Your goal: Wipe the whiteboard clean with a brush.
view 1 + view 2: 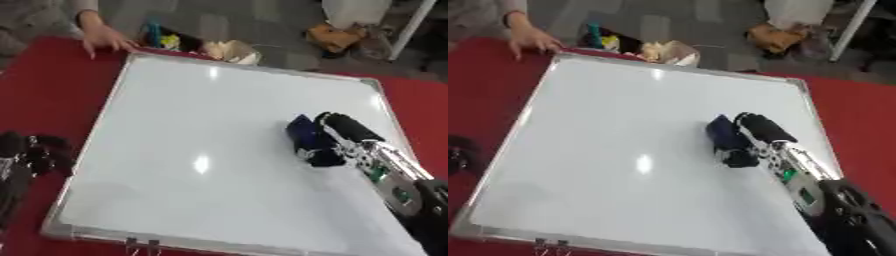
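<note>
A white whiteboard (201, 125) with a silver frame lies on the red table and shows no marks. On its right half my right hand (348, 129) is curled over a dark blue brush (309, 140) and holds it against the board. My left hand (26, 155) hovers above the red table just off the board's left edge, black fingers toward the board. A person's bare hand (103, 37) touches the board's far left corner.
The red table (35, 90) surrounds the board. Beyond the far edge lie a box of coloured items (166, 39), a crumpled pale bag (232, 51) and other clutter on the floor. Two small clips (142, 244) sit at the board's near edge.
</note>
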{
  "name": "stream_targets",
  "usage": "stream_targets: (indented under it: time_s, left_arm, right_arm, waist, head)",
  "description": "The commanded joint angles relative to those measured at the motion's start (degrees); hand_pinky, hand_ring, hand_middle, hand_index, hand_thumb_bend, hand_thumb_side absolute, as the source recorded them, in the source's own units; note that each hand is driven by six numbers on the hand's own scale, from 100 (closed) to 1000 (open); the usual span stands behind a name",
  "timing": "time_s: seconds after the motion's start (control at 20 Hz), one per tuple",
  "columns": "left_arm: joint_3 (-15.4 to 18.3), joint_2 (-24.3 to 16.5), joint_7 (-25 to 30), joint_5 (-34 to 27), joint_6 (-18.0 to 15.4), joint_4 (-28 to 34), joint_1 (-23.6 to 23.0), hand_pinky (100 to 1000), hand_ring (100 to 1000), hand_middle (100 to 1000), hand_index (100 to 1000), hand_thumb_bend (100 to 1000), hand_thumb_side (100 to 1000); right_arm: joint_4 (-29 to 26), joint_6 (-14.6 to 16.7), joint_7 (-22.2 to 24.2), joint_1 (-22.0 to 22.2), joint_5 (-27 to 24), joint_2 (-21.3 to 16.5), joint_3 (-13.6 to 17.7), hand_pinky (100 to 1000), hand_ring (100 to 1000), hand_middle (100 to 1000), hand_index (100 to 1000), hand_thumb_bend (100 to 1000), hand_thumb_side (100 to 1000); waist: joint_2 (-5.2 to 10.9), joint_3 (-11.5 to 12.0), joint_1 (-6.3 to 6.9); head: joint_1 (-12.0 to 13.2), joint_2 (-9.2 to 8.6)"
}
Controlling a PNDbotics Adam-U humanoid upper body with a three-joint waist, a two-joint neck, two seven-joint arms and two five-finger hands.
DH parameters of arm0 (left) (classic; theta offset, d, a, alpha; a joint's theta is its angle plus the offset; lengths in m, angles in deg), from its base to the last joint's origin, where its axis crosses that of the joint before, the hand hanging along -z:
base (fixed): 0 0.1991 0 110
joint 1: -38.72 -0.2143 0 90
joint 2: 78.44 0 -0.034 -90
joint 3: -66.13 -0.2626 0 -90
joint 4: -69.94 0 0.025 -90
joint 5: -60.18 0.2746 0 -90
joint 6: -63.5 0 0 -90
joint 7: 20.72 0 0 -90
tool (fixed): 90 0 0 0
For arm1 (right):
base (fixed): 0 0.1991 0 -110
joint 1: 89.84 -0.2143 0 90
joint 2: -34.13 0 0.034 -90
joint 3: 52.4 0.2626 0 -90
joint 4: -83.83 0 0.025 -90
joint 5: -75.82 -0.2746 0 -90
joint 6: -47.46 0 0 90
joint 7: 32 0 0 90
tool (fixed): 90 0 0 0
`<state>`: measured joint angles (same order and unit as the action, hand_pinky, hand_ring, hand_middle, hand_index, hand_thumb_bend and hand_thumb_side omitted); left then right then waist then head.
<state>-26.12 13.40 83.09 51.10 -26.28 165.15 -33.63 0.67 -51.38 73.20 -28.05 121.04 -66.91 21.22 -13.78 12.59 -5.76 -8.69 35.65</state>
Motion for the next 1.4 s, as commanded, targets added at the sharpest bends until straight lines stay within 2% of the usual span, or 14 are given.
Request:
stream_targets:
  time_s: [0.05, 0.45, 0.85, 1.15, 1.4]
  left_arm:
    - [0.0, -0.8, 0.0, -0.2, 0.0, 0.8, 0.3, 485, 536, 567, 654, 711, 918]
    - [0.2, -0.6, -0.1, -0.3, 0.2, 0.6, -0.3, 485, 535, 567, 654, 713, 918]
    - [0.3, -0.6, -0.2, -0.3, 0.4, 0.4, -1.1, 484, 534, 567, 654, 712, 918]
    - [0.2, -0.5, -0.2, -0.4, 0.4, 0.3, -1.4, 484, 532, 567, 654, 712, 917]
    - [0.0, -0.3, 0.0, -0.6, 0.4, 0.2, -1.3, 483, 531, 567, 654, 713, 916]
  right_arm:
    - [-4.9, 1.6, 1.3, -0.4, 0.8, -1.0, -1.0, 655, 596, 548, 448, 100, 400]
    - [-17.2, 4.1, 6.0, 1.7, 0.7, -1.4, -3.5, 655, 594, 544, 446, 100, 383]
    - [-26.4, 5.9, 11.0, 3.5, -0.2, -1.6, -6.4, 656, 595, 548, 450, 100, 398]
    - [-29.7, 7.1, 14.2, 3.6, -1.1, -0.6, -8.8, 655, 593, 547, 449, 100, 419]
    - [-27.3, 8.0, 15.5, 2.2, -0.8, 1.9, -11.3, 653, 592, 547, 452, 100, 435]
  waist:
    - [1.24, -0.4, 0.32]
    - [2.07, -2.1, 0.17]
    - [3.02, -3.8, -0.02]
    - [3.60, -4.8, 0.23]
    - [3.95, -4.7, 0.68]
  head:
    - [0.0, -0.12]
    - [0.3, 0.16]
    - [0.3, 0.60]
    - [0.1, 0.96]
    - [-0.4, 1.09]
